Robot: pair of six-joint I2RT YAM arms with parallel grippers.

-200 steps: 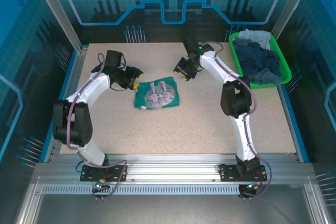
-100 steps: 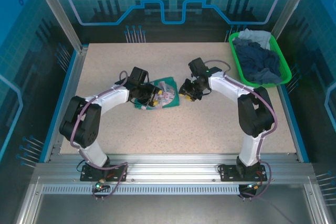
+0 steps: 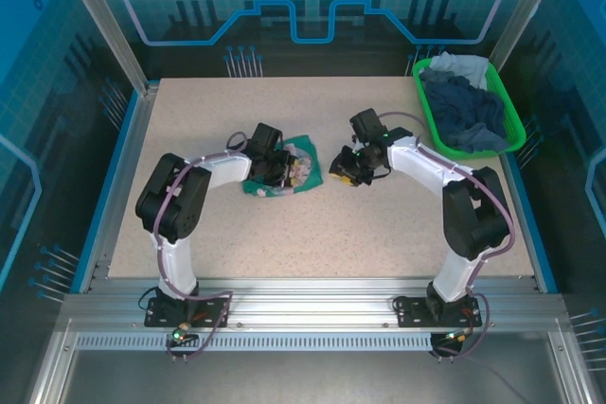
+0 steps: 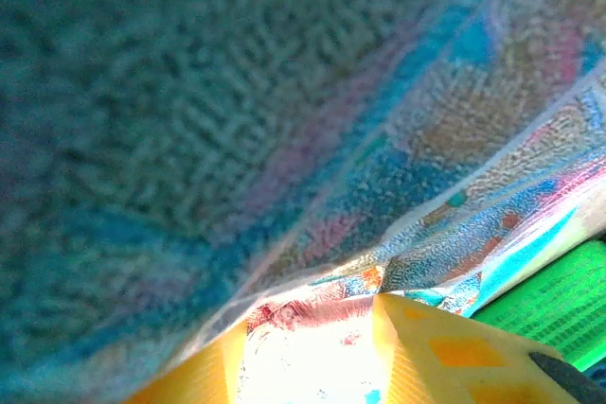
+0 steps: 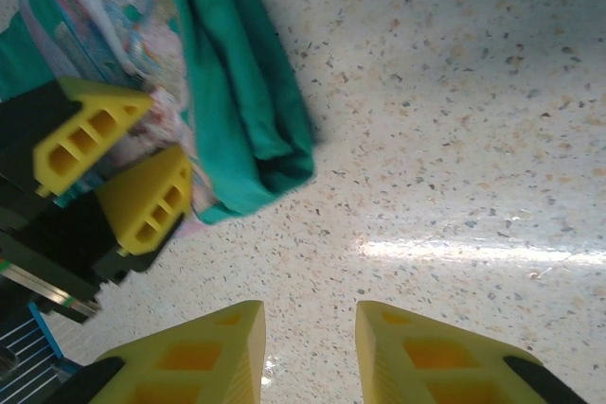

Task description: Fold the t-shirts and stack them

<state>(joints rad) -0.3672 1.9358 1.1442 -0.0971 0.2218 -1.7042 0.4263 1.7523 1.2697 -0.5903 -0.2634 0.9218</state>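
Top view: speckled beige table (image 3: 398,224) inside a blue-panelled enclosure. Near mid-table, well clear of every edge, teal-green t-shirt (image 3: 308,172) folded into a compact bundle, pale pinkish print uppermost. Down on the bundle's left part, left gripper (image 3: 276,175); just beside its right edge, over bare table, right gripper (image 3: 346,169). At the far right corner, green basket (image 3: 516,134) holding navy t-shirts (image 3: 469,113) and a pale grey-blue t-shirt (image 3: 454,65). Left wrist view: knit weave and print (image 4: 189,92) close to the lens, blurred; jaws narrowly parted, cloth between the yellow fingers (image 4: 445,357); pinch not determinable. Right wrist view: stacked fold layers at the shirt's corner (image 5: 265,130); right gripper (image 5: 308,328) narrowly parted, holding nothing. Handling: treat as light, soft, limp, non-fragile; expect layers to slide and sag under a single-point lift. Grip through all layers at a folded edge or corner.
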